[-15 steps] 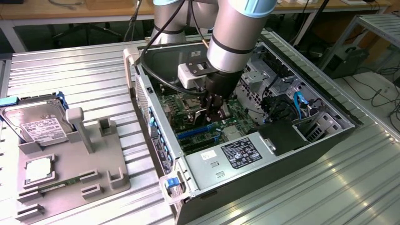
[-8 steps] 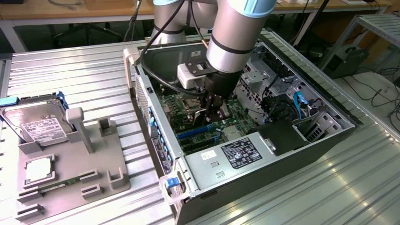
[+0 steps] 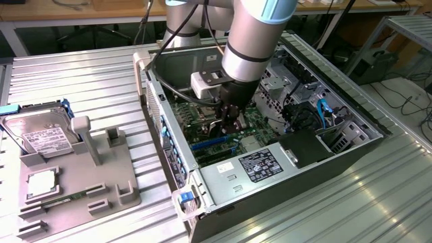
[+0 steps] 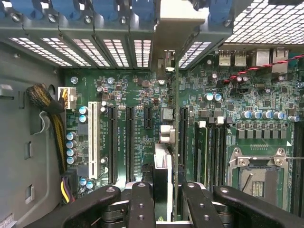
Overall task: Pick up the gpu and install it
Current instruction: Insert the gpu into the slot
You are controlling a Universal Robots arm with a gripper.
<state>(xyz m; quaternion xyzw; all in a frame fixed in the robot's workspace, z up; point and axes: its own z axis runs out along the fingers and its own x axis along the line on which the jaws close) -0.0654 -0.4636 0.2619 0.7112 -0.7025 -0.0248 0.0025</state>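
Your gripper (image 3: 232,123) is down inside the open computer case (image 3: 351,152), its fingers (image 4: 142,204) pinching the gpu (image 4: 164,166) edge-on, held upright just over the green motherboard (image 4: 137,128). The card's pale bracket (image 4: 178,21) reaches the case's slotted rear wall. On the table's gray fixture tray (image 3: 68,197) sits a hard drive (image 3: 40,134)

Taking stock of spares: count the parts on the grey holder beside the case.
3: hard drive standing at its far end, silver chip lying flat in the middle, green memory stick nearer the camera. Small ones could hide behind posts.
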